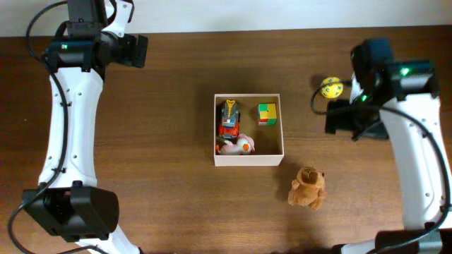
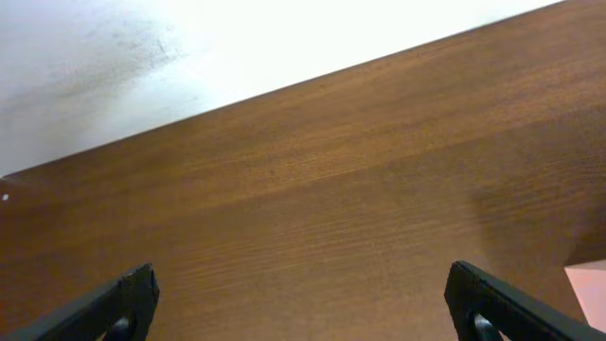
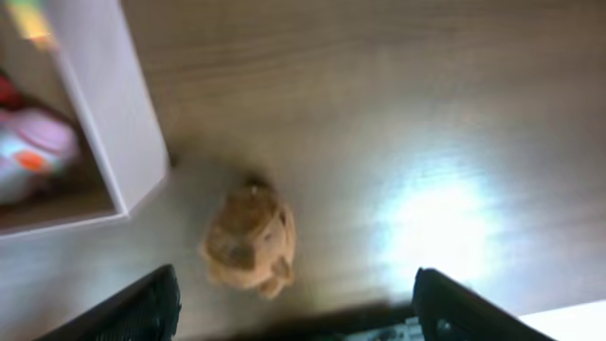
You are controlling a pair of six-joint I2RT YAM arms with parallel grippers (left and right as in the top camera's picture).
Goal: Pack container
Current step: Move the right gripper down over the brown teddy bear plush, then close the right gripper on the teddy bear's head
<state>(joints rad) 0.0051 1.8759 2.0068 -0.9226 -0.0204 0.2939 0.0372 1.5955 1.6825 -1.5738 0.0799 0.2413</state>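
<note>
The container, a square shallow box with white walls, sits mid-table. Inside it lie a red toy truck, a green-and-yellow cube and a pink-and-white toy. A brown teddy lies on the wood off the box's front right corner. A yellow ball rests at the back right. My right gripper hovers between ball and teddy. In the right wrist view it stands open and empty, the blurred teddy ahead of its fingertips and the container's wall at left. My left gripper is open at the back left.
In the left wrist view the left gripper looks down on bare brown wood, with the white wall behind the table's far edge. A pale corner shows at the right border.
</note>
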